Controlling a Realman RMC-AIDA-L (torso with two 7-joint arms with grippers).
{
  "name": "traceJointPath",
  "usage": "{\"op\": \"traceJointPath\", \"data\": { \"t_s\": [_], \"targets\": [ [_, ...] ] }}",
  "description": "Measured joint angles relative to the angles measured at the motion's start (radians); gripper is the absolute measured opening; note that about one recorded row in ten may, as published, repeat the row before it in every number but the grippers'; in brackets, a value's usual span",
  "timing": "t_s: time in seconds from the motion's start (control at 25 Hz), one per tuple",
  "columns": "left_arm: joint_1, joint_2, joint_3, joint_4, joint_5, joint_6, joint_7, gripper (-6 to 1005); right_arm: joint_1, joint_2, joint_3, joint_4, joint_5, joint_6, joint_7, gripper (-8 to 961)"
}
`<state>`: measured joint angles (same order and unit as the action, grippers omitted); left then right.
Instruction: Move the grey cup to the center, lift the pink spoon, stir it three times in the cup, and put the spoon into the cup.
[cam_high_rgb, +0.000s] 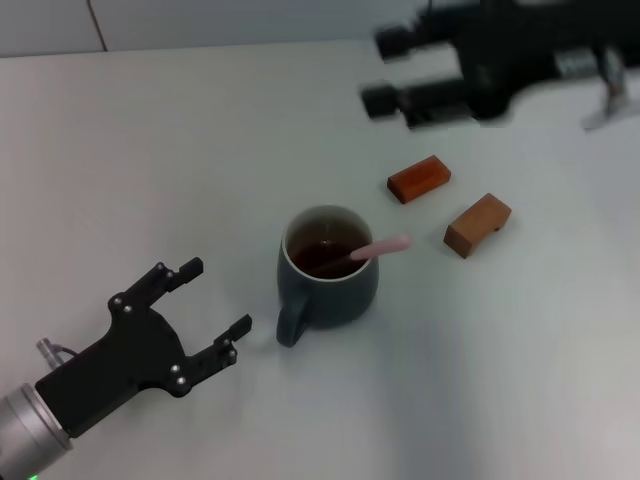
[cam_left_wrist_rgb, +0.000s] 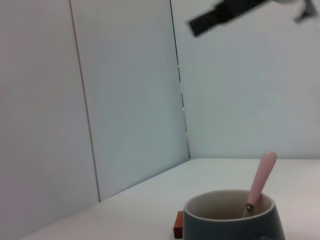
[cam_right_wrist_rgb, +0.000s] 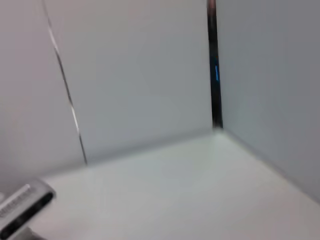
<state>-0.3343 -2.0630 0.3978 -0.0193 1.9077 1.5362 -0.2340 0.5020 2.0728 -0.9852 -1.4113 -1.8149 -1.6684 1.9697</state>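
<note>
The grey cup (cam_high_rgb: 328, 275) stands near the middle of the counter (cam_high_rgb: 180, 150), handle turned toward the robot's left, with dark brown liquid inside. The pink spoon (cam_high_rgb: 375, 249) already rests in it, bowl end down in the drink and pink handle leaning out over the rim toward the robot's right. Judging by this, the task looks finished or all but finished: the cup is placed and the spoon is in it, though the stirring itself cannot be confirmed from here. The left gripper (cam_high_rgb: 213, 297) sits low beside the cup on the handle side, near but not touching, its jaws spread wide and holding nothing. The right gripper (cam_high_rgb: 385, 70) hangs raised over the far right of the counter, well apart from the cup, its jaws parted and empty. Two brown wooden blocks (cam_high_rgb: 419, 178) lie between that arm and the cup. The counter is plain white and matte, and pale panelled walls with thin vertical seams enclose it.
</note>
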Motion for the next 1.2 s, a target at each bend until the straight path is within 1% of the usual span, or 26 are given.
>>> {"op": "traceJointPath", "data": {
  "t_s": [0.08, 0.16, 0.28, 0.32, 0.36, 0.52, 0.56, 0.68, 0.72, 0.8, 1.0, 1.2],
  "targets": [
    [0.000, 0.000, -0.001, 0.015, 0.000, 0.007, -0.012, 802, -0.085, 0.008, -0.003, 0.082, 0.072, 0.014, -0.144, 670],
    [0.000, 0.000, 0.001, 0.026, 0.001, 0.009, -0.022, 802, -0.140, 0.008, -0.004, 0.229, 0.124, 0.016, -0.319, 670],
    [0.000, 0.000, 0.001, 0.026, 0.001, 0.009, -0.022, 802, -0.171, 0.005, 0.006, 0.422, 0.145, 0.013, -0.521, 669],
    [-0.003, 0.000, 0.004, 0.033, 0.002, 0.009, -0.027, 802, -0.190, 0.004, 0.007, 0.526, 0.143, 0.013, -0.656, 669],
    [-0.001, 0.000, 0.006, 0.040, 0.003, 0.009, -0.033, 802, -0.190, 0.004, 0.007, 0.526, 0.143, 0.013, -0.656, 669],
    [0.001, 0.000, 0.007, 0.045, 0.005, 0.009, -0.037, 802, -0.234, 0.004, 0.009, 0.700, 0.145, 0.014, -0.908, 668],
    [0.006, 0.000, 0.025, 0.058, 0.014, 0.006, -0.049, 802, -0.242, 0.004, 0.012, 0.741, 0.147, 0.020, -0.954, 668],
    [0.007, 0.000, 0.038, 0.061, 0.016, 0.002, -0.051, 802, -0.247, 0.004, 0.029, 0.829, 0.149, 0.048, -1.038, 668],
    [0.002, -0.001, 0.069, 0.064, 0.017, -0.007, -0.059, 802, -0.243, 0.004, 0.037, 0.860, 0.150, 0.063, -1.063, 668],
    [-0.005, -0.002, 0.083, 0.066, 0.017, -0.013, -0.067, 802, -0.229, 0.006, 0.045, 0.932, 0.150, 0.121, -1.124, 667],
    [-0.025, -0.005, 0.101, 0.065, 0.017, -0.037, -0.080, 802, -0.211, 0.008, 0.039, 0.978, 0.151, 0.177, -1.156, 666],
    [-0.036, -0.005, 0.102, 0.065, 0.018, -0.044, -0.096, 802, -0.204, 0.011, 0.047, 1.008, 0.154, 0.188, -1.193, 667]
  ]
}}
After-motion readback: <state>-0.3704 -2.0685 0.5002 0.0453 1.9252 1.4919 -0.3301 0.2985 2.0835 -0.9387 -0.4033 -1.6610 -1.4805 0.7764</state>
